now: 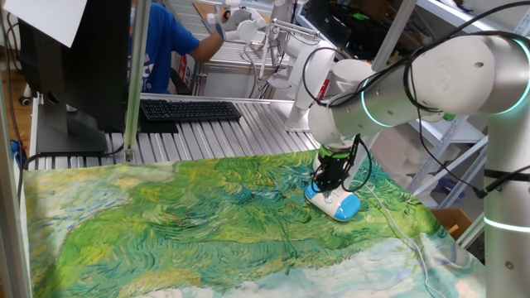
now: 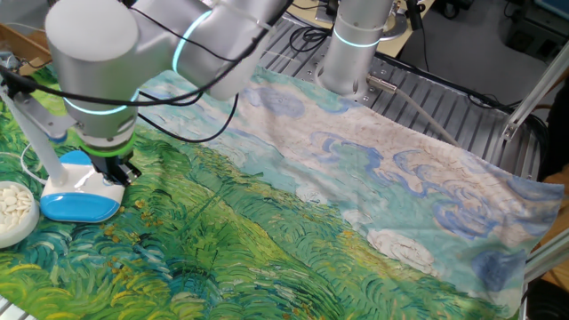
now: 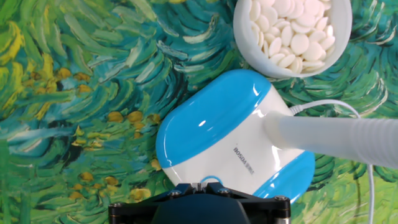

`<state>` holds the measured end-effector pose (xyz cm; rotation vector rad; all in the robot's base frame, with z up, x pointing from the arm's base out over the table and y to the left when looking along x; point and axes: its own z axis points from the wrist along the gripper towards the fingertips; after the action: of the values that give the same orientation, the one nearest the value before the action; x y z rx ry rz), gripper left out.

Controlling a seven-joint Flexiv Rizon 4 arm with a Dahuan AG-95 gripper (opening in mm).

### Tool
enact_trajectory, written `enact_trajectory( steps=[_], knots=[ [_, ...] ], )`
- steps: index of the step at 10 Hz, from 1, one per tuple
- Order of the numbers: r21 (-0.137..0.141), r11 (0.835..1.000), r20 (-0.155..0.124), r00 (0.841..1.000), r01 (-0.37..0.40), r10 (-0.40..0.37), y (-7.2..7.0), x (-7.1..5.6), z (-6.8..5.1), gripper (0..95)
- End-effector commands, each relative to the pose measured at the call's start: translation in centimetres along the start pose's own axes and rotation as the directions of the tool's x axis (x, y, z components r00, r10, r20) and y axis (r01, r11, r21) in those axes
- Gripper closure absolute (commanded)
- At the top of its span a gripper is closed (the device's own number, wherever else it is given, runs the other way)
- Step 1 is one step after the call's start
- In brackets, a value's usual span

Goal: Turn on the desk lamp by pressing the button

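The desk lamp stands on the painted cloth. Its flat base [image 3: 224, 134] is white on top with light blue ends, and its slim white neck [image 3: 336, 140] runs off to the right. The base also shows in one fixed view [image 1: 341, 205] and in the other fixed view [image 2: 78, 203]. My gripper [image 3: 200, 182] is shut, its fingertips together and down on the base's white top. The button [image 3: 212, 180] shows only as a small blue-ringed spot, mostly hidden under the fingertips. The gripper stands upright over the base in both fixed views [image 1: 328, 189] [image 2: 117, 171].
A white bowl of white tablets [image 3: 249, 37] stands right beside the lamp base, also seen in the other fixed view [image 2: 12, 213]. The lamp's thin white cord [image 3: 370, 186] trails off beside the base. A keyboard [image 1: 189, 109] lies beyond the cloth.
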<state>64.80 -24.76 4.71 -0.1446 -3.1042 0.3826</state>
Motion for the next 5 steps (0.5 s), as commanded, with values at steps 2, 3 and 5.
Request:
enact_trajectory(
  steps=[2, 3, 5],
  knots=[
    [-0.087, 0.996, 0.003, 1.000, 0.022, -0.021, 0.04, 0.13, 0.01, 95.0],
    [-0.131, 0.991, -0.002, 1.000, 0.014, -0.014, 0.04, 0.13, 0.01, 95.0],
    [-0.112, 0.994, -0.014, 1.000, -0.005, 0.004, 0.04, 0.13, 0.01, 95.0]
  ],
)
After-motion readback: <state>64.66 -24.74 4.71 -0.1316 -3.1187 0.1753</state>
